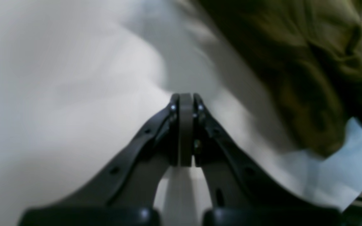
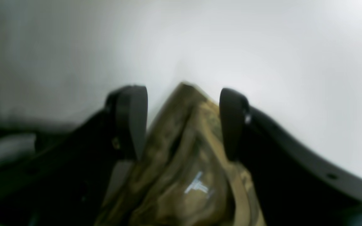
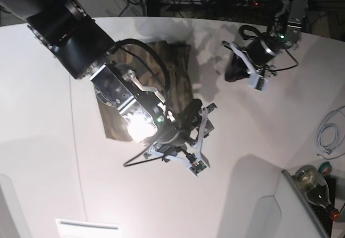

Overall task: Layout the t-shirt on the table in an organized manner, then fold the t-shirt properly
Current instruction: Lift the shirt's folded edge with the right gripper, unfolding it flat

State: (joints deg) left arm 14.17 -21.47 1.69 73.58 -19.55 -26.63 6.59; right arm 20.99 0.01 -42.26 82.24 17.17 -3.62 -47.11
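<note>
The camouflage t-shirt [image 3: 168,68] lies in a rough rectangle on the white table [image 3: 269,141], left of centre. In the base view my right gripper [image 3: 197,111] hangs over the shirt's near right corner. The right wrist view shows that gripper [image 2: 183,122] open, with a pointed fold of the t-shirt [image 2: 184,150] lying loose between the fingers and a small white print [image 2: 196,186] on the cloth. My left gripper [image 3: 232,73] is at the far right of the table, apart from the shirt. In its own view the left gripper [image 1: 186,100] is shut on nothing, and the t-shirt [image 1: 309,62] is blurred at upper right.
A bright lamp [image 3: 139,126] on the right arm glares over the shirt's near edge. A grey cable [image 3: 329,135] lies at the table's right side, and a glass bottle [image 3: 312,181] stands beyond the near right corner. Cables and a power strip [image 3: 237,0] sit behind the far edge.
</note>
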